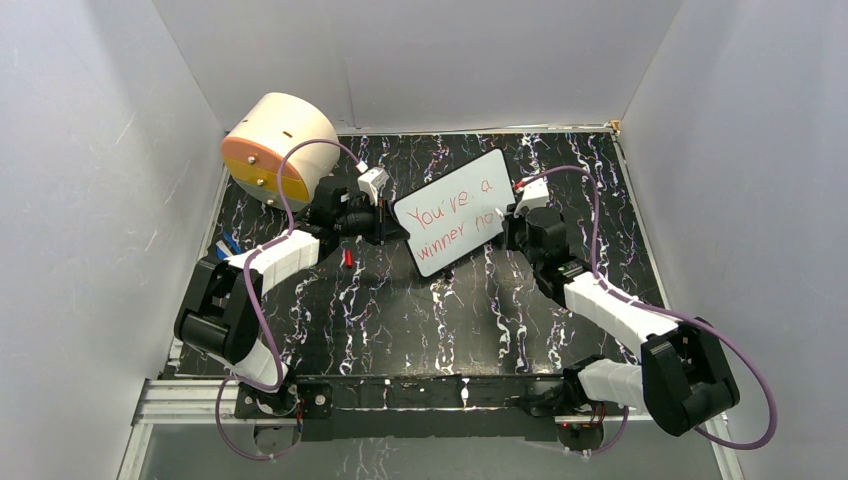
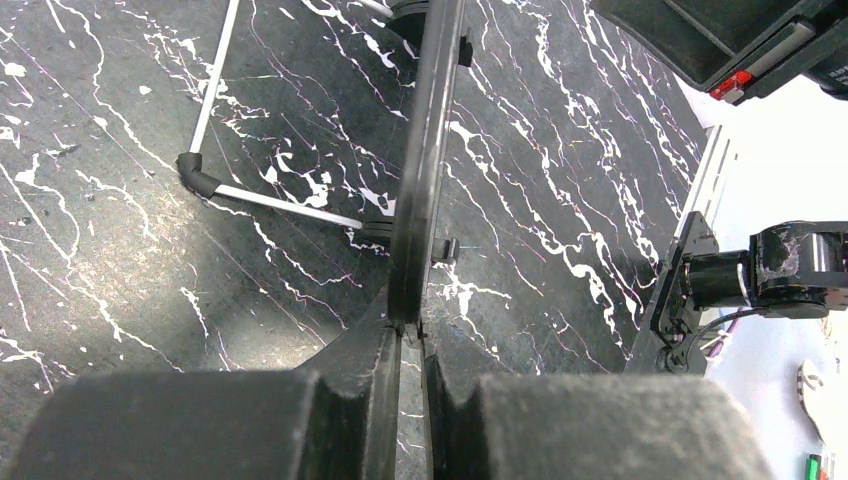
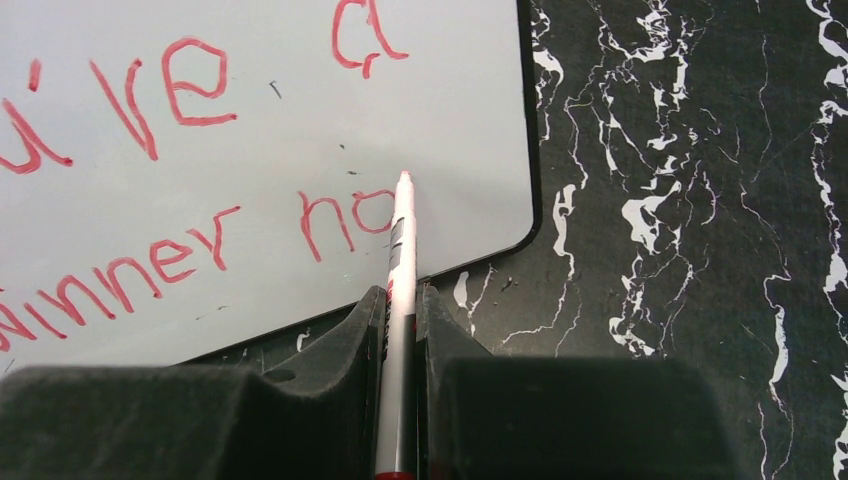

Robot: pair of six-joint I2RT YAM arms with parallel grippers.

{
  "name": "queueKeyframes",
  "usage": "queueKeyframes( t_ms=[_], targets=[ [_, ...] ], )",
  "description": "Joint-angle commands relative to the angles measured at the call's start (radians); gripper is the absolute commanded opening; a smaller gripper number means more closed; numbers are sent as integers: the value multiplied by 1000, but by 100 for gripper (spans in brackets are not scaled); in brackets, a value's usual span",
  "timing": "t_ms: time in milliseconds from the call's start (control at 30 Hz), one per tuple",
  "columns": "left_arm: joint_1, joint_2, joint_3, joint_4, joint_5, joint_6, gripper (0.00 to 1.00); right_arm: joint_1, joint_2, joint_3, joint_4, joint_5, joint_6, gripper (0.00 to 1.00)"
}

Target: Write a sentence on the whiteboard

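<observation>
Whiteboard (image 1: 455, 212) sits mid-table, tilted, between the two arms. Left gripper (image 2: 410, 345) is clamped on its left edge, and that wrist view sees the board edge-on. Right gripper (image 3: 400, 310) is pinched tight on a red-ink marker (image 3: 399, 250), tip just past the "no" ending line two. Can't tell whether the tip touches the surface or hangs just off it. Sentence (image 1: 432, 214) reads "You've a winner no", so likely one letter to go, probably "w". For that stroke: enough white space is left before the right rim, so make the letter normal width. Use light, even pressure so the board doesn't twist in the left grip, with the left arm as a rigid brace. Match the line's slant, then lift straight off.
</observation>
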Motion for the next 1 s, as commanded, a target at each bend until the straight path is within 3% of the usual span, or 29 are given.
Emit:
queueKeyframes(
  t_ms=[0, 967],
  targets=[
    [-4, -22, 20, -40, -28, 26, 0, -19, 2, 14, 40, -12, -13, 0],
    [-4, -22, 20, -39, -22, 33, 0, -27, 72, 46, 83, -48, -12, 0]
  ],
)
